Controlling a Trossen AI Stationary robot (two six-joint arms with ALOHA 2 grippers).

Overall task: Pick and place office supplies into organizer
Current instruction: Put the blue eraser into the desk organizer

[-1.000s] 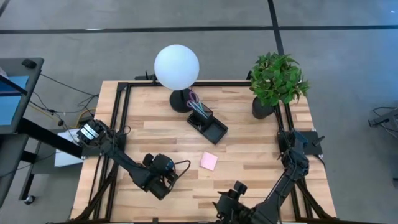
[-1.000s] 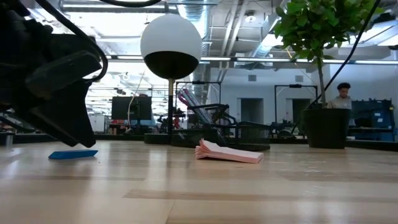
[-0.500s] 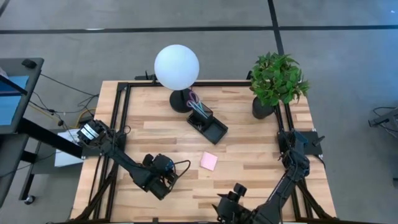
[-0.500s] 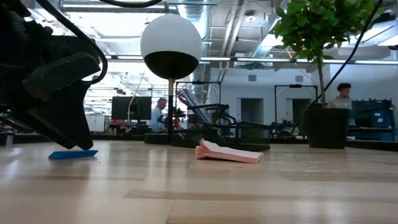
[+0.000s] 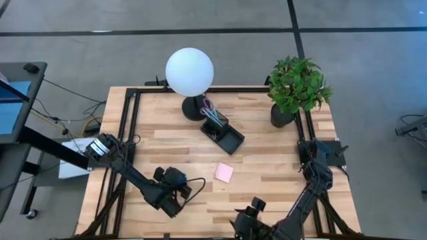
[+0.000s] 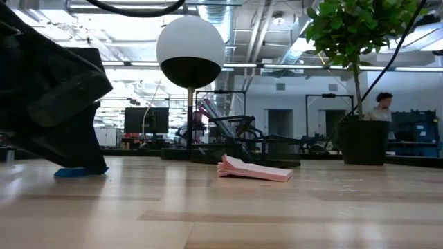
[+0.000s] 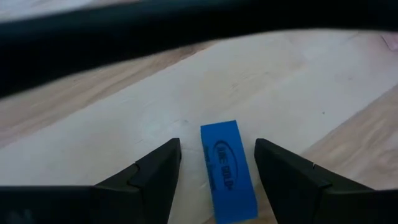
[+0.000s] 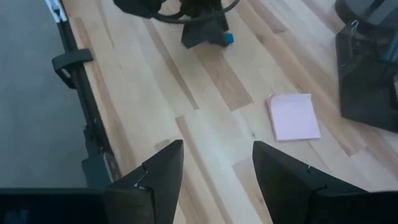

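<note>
Your left gripper (image 7: 216, 163) sits low over the near-left part of the wooden table (image 5: 267, 173), its two dark fingers (image 7: 155, 171) spread to either side of the small blue block (image 7: 227, 169), which lies flat on the boards between them with a gap showing on each side. From table height you see the same gripper (image 6: 66, 111) as a dark mass at the left, with only a sliver of the blue block (image 6: 69, 172) showing beneath it. Your right gripper (image 8: 214, 163) waits at the near edge of the table, right of centre, its fingers also spread and holding nothing as it looks out across the boards. Farther in, near the middle of the table, the pink sticky-note pad (image 5: 224, 173) lies flat and well apart from both grippers. Beyond it stands the black organizer (image 5: 223, 133), set at an angle, with pens (image 5: 210, 109) standing in its taller cup section and its lower tray section facing the pad. At the far edge you have the white globe lamp (image 5: 189, 72) just behind the organizer and the potted plant (image 5: 297, 85) in the far-right corner.
</note>
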